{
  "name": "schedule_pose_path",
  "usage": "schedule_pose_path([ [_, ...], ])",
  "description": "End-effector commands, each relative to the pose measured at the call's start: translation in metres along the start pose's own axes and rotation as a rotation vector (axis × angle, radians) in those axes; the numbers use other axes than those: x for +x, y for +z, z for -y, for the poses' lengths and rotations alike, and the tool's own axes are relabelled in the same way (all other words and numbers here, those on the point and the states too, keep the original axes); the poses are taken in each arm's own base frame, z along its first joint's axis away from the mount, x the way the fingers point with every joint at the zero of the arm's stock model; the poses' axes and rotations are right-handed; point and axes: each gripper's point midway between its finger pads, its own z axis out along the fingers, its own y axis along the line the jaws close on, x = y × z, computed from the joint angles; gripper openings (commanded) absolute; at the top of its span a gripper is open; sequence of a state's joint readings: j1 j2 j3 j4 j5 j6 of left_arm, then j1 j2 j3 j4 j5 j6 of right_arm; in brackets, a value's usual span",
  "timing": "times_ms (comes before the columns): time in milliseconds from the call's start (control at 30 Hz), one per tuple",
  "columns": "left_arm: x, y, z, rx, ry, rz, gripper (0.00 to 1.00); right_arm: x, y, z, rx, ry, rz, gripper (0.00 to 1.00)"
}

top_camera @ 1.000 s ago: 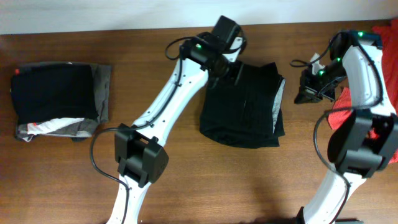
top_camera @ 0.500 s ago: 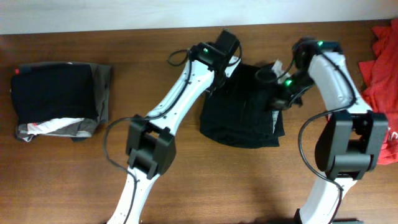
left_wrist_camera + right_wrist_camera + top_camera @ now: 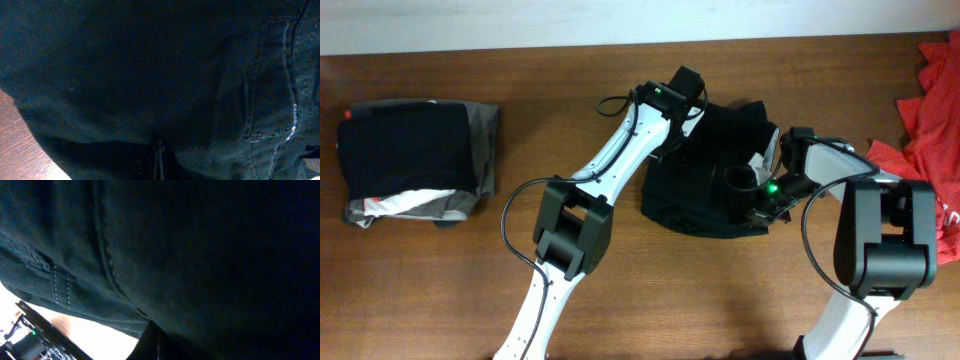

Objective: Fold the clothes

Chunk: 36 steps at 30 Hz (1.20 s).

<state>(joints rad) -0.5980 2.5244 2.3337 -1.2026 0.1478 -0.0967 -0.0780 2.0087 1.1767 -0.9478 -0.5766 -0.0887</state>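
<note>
We see a plain black folded fabric garment [image 3: 705, 190] with pale stitching on the brown wood-grain desk [image 3: 440, 290]. At its left edge lies a black garment [image 3: 405, 150] over grey-and-white cloth [image 3: 420, 205], and at its right edge, crumpled red-orange fabric [image 3: 930, 110].

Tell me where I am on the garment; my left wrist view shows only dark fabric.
Observer: Your left end effector is over the left half of the black garment.
Operator: Where's the other arm?
Observer: The right end effector is low over the same garment's right edge, near side.
Operator: Anything finished yet?
Observer: A folded pile lies at the left end of the table, apart from both arms.
</note>
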Motion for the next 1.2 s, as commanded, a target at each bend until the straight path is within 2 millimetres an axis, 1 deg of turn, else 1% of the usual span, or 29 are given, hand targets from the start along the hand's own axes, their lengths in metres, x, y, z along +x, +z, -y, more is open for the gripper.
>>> schedule_pose_path([
  [0,-0.002,-0.003,0.001,-0.006,0.025,0.012,0.00,0.023,0.022,0.031,0.095,0.061,-0.096,0.04],
  [67,-0.011,-0.018,-0.001,-0.014,0.027,0.050,0.00,0.019,0.011,0.025,0.080,0.078,-0.100,0.04],
  [167,-0.022,-0.049,0.000,-0.010,0.027,0.115,0.00,0.005,-0.014,0.008,0.060,0.069,-0.087,0.04],
  [233,-0.024,-0.067,-0.001,-0.006,0.024,0.140,0.00,-0.008,-0.036,-0.014,0.010,-0.003,-0.064,0.04],
  [267,-0.022,-0.072,-0.001,-0.007,0.022,0.139,0.00,-0.015,-0.047,-0.025,-0.015,-0.034,-0.048,0.04],
  [300,-0.020,-0.075,-0.001,-0.008,0.020,0.134,0.00,-0.021,-0.058,-0.035,-0.032,-0.061,-0.031,0.04],
  [367,-0.011,-0.077,-0.003,-0.011,0.013,0.102,0.00,-0.036,-0.078,-0.047,-0.029,-0.096,0.018,0.04],
  [433,-0.003,-0.075,-0.004,-0.013,0.009,0.067,0.00,-0.054,-0.095,-0.056,-0.020,-0.139,0.085,0.04],
  [500,0.004,-0.073,-0.002,-0.002,0.005,0.037,0.00,-0.069,-0.106,-0.060,-0.006,-0.163,0.148,0.04],
  [567,0.009,-0.073,0.012,0.082,0.050,0.019,0.00,-0.084,-0.110,-0.057,0.024,-0.156,0.202,0.04],
  [600,0.010,-0.075,0.026,0.165,0.090,0.017,0.00,-0.091,-0.111,-0.055,0.038,-0.164,0.229,0.04],
  [667,0.011,-0.077,0.038,0.237,0.124,0.019,0.00,-0.101,-0.110,-0.053,0.043,-0.181,0.257,0.04],
  [733,0.010,-0.079,0.045,0.275,0.151,0.027,0.00,-0.113,-0.108,-0.049,0.049,-0.185,0.288,0.04],
  [867,0.009,-0.073,0.049,0.304,0.176,0.036,0.00,-0.141,-0.105,-0.029,0.123,-0.126,0.362,0.04],
  [967,0.014,-0.070,0.071,0.444,0.263,0.044,0.00,-0.159,-0.105,-0.015,0.181,-0.112,0.415,0.04],
  [1067,0.017,-0.059,0.087,0.527,0.283,0.048,0.00,-0.169,-0.104,-0.005,0.229,-0.108,0.444,0.04],
  [1167,0.019,-0.036,0.094,0.533,0.306,0.055,0.00,-0.177,-0.108,0.010,0.309,-0.100,0.473,0.04],
])
